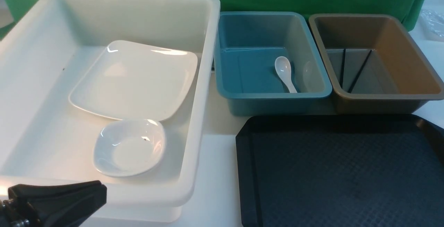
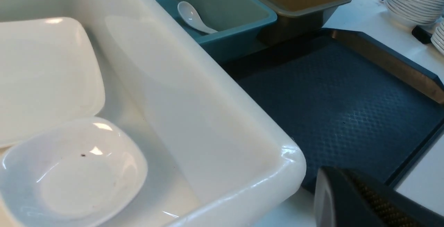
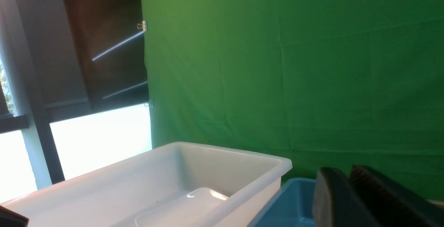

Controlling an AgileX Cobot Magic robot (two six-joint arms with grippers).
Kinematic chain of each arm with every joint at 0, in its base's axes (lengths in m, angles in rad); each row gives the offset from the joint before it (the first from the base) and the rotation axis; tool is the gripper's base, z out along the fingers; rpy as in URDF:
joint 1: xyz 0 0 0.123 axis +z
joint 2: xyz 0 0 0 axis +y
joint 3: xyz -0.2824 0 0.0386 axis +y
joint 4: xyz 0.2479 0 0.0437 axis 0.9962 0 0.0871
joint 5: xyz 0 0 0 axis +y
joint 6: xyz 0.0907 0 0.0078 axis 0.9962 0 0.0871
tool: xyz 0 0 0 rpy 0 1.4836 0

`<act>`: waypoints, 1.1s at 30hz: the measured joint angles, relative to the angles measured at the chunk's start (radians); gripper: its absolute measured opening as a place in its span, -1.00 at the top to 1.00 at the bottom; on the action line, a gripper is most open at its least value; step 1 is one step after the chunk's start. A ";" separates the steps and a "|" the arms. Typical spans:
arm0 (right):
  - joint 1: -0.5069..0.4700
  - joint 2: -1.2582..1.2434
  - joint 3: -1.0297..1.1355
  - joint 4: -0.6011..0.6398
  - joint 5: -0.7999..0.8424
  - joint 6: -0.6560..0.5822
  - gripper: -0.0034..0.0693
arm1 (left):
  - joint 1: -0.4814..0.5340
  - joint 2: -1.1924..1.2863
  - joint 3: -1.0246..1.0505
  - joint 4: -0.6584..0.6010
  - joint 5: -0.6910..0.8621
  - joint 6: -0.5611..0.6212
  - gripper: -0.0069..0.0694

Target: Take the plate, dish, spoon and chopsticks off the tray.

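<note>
The tray (image 1: pixel 347 175), black with a raised rim, clipped corners and a diamond-textured floor, is lying bare at the front right of the table. The plate (image 1: pixel 135 79), a large glossy white rounded rectangle, is resting flat in the white bin (image 1: pixel 204 81) at the left. The small white dish (image 1: pixel 129 147) is sitting nearer the robot, its far edge overlapping the plate's near rim. The spoon (image 1: pixel 285 72), white ceramic with a short curved handle, is lying in the blue bin (image 1: pixel 225 92) with its bowl pointing away from the robot. The chopsticks (image 1: pixel 359 71), thin and black, are leaning apart in the brown bin (image 1: pixel 430 95), which is standing just beside the blue one.

The left gripper (image 1: pixel 92 194) is hanging high above the white bin's near wall, its dark fingers pressed together on nothing. The right gripper (image 3: pixel 350 185) is showing only in the right wrist view, tilted toward the green backdrop (image 3: pixel 295 64); its fingers are standing slightly parted and holding nothing.
</note>
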 joint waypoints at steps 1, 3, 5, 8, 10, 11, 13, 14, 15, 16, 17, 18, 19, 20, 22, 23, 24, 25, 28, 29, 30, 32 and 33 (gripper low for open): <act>0.000 0.000 0.000 0.000 0.000 0.000 0.60 | 0.000 0.000 0.000 0.003 -0.001 0.000 0.81; 0.000 0.000 0.000 0.000 0.000 0.000 0.58 | 0.000 0.000 0.000 0.010 -0.006 0.000 0.81; 0.000 0.000 0.000 0.000 0.000 0.000 0.56 | 0.000 0.000 0.000 0.015 -0.007 0.000 0.81; 0.000 0.000 0.000 0.000 0.000 0.000 0.53 | 0.000 0.000 0.000 0.021 -0.007 0.000 0.81; 0.000 0.000 0.000 0.000 0.000 0.000 0.51 | 0.000 0.000 0.000 0.023 -0.007 0.000 0.81; 0.000 0.000 0.000 0.000 0.000 0.000 0.51 | 0.000 0.000 0.000 0.023 -0.007 0.000 0.81; 0.000 0.000 0.000 0.000 0.000 0.000 0.51 | 0.000 0.000 0.000 0.024 -0.007 0.000 0.81; 0.000 0.000 0.000 0.000 0.000 0.000 0.50 | 0.000 0.000 0.000 0.027 -0.007 0.000 0.81; 0.000 0.000 0.000 0.000 0.000 0.000 0.50 | 0.000 0.000 0.000 0.034 -0.008 0.000 0.81; 0.000 0.000 0.000 0.000 0.000 0.000 0.50 | -0.001 0.000 0.000 0.040 -0.014 0.000 0.81; 0.000 0.000 0.000 0.000 0.000 0.000 0.49 | -0.001 -0.001 0.000 0.048 -0.021 -0.007 0.81; 0.000 0.000 0.000 0.000 0.000 0.000 0.48 | -0.001 -0.004 0.002 0.065 -0.038 -0.020 0.81; 0.000 0.000 0.000 0.000 0.000 0.000 0.47 | -0.001 -0.008 0.007 0.087 -0.056 -0.038 0.81; 0.000 0.000 0.000 0.000 0.000 0.000 0.46 | 0.001 -0.017 0.019 0.120 -0.093 -0.071 0.81; 0.000 0.000 0.000 0.000 0.000 0.000 0.45 | 0.021 -0.047 0.064 0.188 -0.178 -0.148 0.81; 0.000 0.000 0.000 0.000 0.000 0.000 0.44 | 0.038 -0.063 0.088 0.213 -0.229 -0.172 0.81; 0.000 0.000 0.000 0.000 0.000 0.000 0.44 | 0.064 -0.086 0.121 0.233 -0.278 -0.192 0.81; 0.000 0.000 0.000 0.000 0.000 0.000 0.43 | 0.096 -0.112 0.156 0.245 -0.318 -0.203 0.81; 0.000 0.000 0.000 0.000 0.000 0.000 0.41 | 0.208 -0.191 0.253 0.257 -0.371 -0.221 0.81; 0.000 0.000 0.000 0.000 0.000 0.000 0.41 | 0.260 -0.225 0.289 0.261 -0.375 -0.222 0.81; 0.000 0.000 0.000 0.000 0.000 0.000 0.41 | 0.295 -0.246 0.310 0.261 -0.376 -0.222 0.81; 0.000 0.000 0.000 0.000 0.000 0.000 0.40 | 0.375 -0.295 0.352 0.265 -0.372 -0.224 0.81; 0.000 0.000 0.000 0.000 0.000 0.000 0.40 | 0.410 -0.318 0.367 0.272 -0.370 -0.224 0.81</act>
